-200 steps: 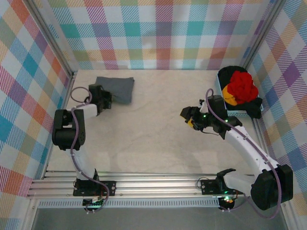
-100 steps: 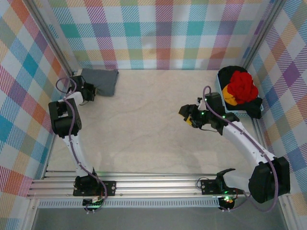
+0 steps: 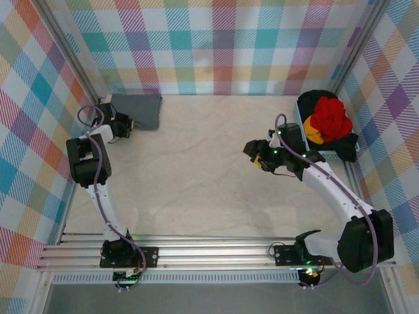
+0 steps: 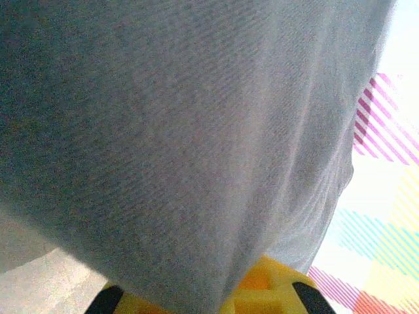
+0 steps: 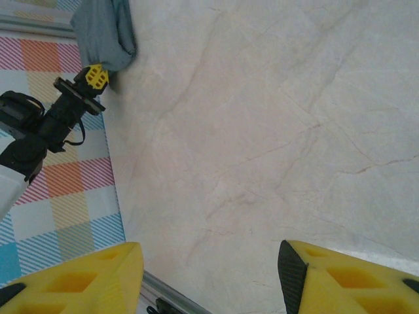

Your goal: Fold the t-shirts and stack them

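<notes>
Grey t-shirt (image 3: pixel 139 110): a dark slate bundle, roughly folded, lying in the far left corner of the table (image 3: pixel 196 190), right up against the checked back wall (image 3: pixel 222 46). In the right wrist view it shows as a small bunched lump (image 5: pixel 105 33) at the table's edge. In the left wrist view its weave (image 4: pixel 183 131) hangs close in front of the lens.

Left gripper (image 3: pixel 127 123): at the shirt's near left edge, hard by the left wall. Its jaws are clenched on the grey cloth. The fabric drapes over the yellow fingers (image 4: pixel 258 291), and from across the table the yellow tip (image 5: pixel 95 76) sits against the lower end of the bundle.

Other t-shirts: heaped together in the far right corner of the table, well apart from the grey one. The bright red one (image 3: pixel 329 116) is crumpled on top, a bit of orange-yellow (image 3: pixel 315 137) pokes out at its near left side, and black cloth (image 3: pixel 347 145) spreads underneath and towards the right wall. None of them is folded.

Right gripper (image 3: pixel 258 160): over bare table right of the middle, near the heap but not touching it. Its jaws are released, the two yellow fingers (image 5: pixel 72 275) standing wide apart with nothing but the pale marbled tabletop between them.

Near edge: an aluminium rail (image 3: pixel 216 252) runs along it and carries both arm bases.
</notes>
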`<state>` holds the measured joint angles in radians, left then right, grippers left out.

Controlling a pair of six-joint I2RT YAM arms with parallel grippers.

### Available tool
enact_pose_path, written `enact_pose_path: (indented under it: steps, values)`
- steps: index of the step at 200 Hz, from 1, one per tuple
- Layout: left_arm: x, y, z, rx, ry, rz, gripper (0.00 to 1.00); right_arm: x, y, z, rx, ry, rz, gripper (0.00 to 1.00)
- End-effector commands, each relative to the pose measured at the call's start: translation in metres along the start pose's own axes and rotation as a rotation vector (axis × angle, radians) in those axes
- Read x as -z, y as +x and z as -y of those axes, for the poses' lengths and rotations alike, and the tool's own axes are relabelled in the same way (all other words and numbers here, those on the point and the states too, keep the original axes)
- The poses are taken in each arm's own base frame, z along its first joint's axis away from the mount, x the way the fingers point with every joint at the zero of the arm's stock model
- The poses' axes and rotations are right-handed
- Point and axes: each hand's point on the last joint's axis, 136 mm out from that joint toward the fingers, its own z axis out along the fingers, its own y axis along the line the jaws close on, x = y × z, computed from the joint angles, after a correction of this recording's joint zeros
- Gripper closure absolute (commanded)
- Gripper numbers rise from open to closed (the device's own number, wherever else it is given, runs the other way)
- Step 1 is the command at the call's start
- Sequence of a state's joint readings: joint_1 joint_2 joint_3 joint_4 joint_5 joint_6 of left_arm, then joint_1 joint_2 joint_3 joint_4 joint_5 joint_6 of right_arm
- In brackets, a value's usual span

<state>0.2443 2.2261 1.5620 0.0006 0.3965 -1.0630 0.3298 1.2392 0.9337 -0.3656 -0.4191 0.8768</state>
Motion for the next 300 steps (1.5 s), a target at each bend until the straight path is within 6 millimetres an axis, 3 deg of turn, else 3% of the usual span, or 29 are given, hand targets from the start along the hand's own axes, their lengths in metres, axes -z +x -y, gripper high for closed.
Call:
enact_pose_path:
  steps: [1,24,27,35,44,47,50,80,102,113,137,146,156,163,183,200,241,281,300]
  values:
    - [0.011,0.011,0.017,-0.023,0.038,-0.032,1.00,0.010,-0.004,-0.014,0.051,-0.015,0.028,0.42]
    - [0.017,0.014,0.013,-0.036,0.035,-0.045,1.00,0.012,-0.005,-0.014,0.057,-0.006,0.032,0.39]
    - [0.019,0.015,0.013,-0.042,0.036,-0.048,0.96,0.013,-0.005,-0.015,0.060,-0.003,0.033,0.38]
    - [0.027,0.016,0.016,-0.068,0.041,-0.053,0.69,0.015,-0.007,-0.015,0.070,0.011,0.042,0.33]
    - [0.041,0.020,0.025,-0.115,0.064,-0.052,0.06,0.020,-0.011,-0.015,0.090,0.033,0.059,0.15]
    - [0.047,0.021,0.028,-0.130,0.071,-0.045,0.01,0.022,-0.012,-0.016,0.098,0.042,0.067,0.05]
    - [0.055,0.022,0.033,-0.150,0.079,-0.037,0.00,0.024,-0.014,-0.016,0.106,0.051,0.074,0.00]
    - [0.153,0.051,0.067,-0.266,0.179,0.071,0.00,0.057,-0.041,-0.008,0.203,0.230,0.229,0.00]
    - [0.215,0.080,0.056,-0.359,0.100,0.150,0.00,0.092,-0.060,-0.012,0.324,0.289,0.416,0.00]
    - [0.246,0.088,0.042,-0.406,0.021,0.233,0.00,0.116,-0.065,-0.020,0.391,0.285,0.524,0.00]
    - [0.315,0.076,0.001,-0.400,-0.188,0.534,0.00,0.167,-0.079,0.002,0.390,0.390,0.809,0.00]
    - [0.328,0.069,-0.019,-0.374,-0.225,0.629,0.00,0.175,-0.084,0.010,0.426,0.426,0.877,0.00]
    - [0.325,0.068,-0.024,-0.450,-0.172,0.676,0.00,0.174,-0.089,0.020,0.481,0.448,0.922,0.00]
    - [0.325,0.069,-0.011,-0.533,-0.076,0.712,0.00,0.169,-0.091,0.025,0.530,0.450,0.946,0.00]
    - [0.316,0.069,-0.030,-0.707,-0.133,0.765,0.00,0.146,-0.095,0.048,0.649,0.501,0.957,0.00]
    - [0.283,0.077,-0.038,-0.860,-0.143,0.686,0.00,0.126,-0.097,0.071,0.720,0.548,0.952,0.00]
    - [0.219,0.075,-0.059,-0.945,-0.192,0.607,0.00,0.077,-0.111,0.120,0.698,0.545,0.848,0.00]
    - [0.176,0.076,-0.069,-1.018,-0.193,0.555,0.00,0.044,-0.117,0.153,0.707,0.529,0.773,0.01]
    - [0.157,0.079,-0.077,-1.045,-0.197,0.501,0.00,0.043,-0.124,0.151,0.760,0.494,0.794,0.00]
